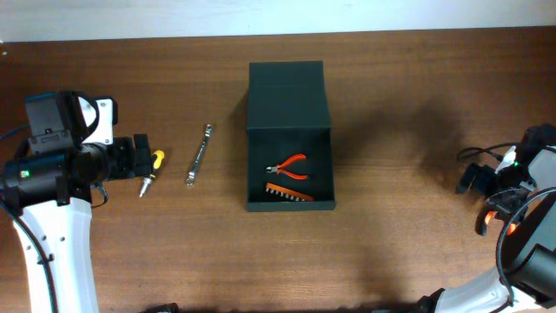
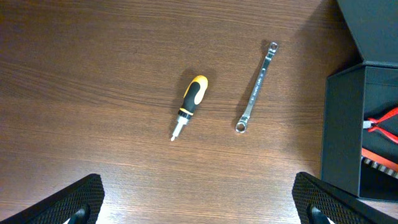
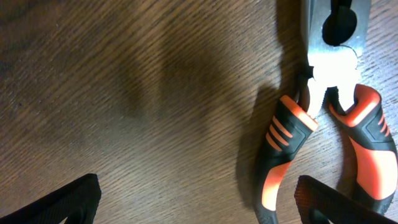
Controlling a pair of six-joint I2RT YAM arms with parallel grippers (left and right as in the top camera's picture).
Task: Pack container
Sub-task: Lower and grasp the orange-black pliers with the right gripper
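Note:
The dark green container [image 1: 290, 206] stands open at the table's middle, its flap lid [image 1: 287, 94] laid back behind it. Inside lie small red-handled pliers [image 1: 289, 166] and an orange bit strip [image 1: 287, 192]. A yellow-and-black screwdriver [image 2: 191, 103] and a silver wrench [image 2: 257, 86] lie on the table left of the container [image 2: 342, 124]. My left gripper [image 2: 199, 202] is open and empty, just left of the screwdriver [image 1: 151, 171]. My right gripper [image 3: 199, 199] is open at the far right, low over large orange-and-black pliers [image 3: 292, 134], one handle between its fingers.
The wrench [image 1: 199, 155] lies lengthwise between the screwdriver and the container's left wall. Brown wooden table [image 1: 400, 104] with a pale wall edge along the back. The right arm [image 1: 521, 174] covers most of the large pliers in the overhead view.

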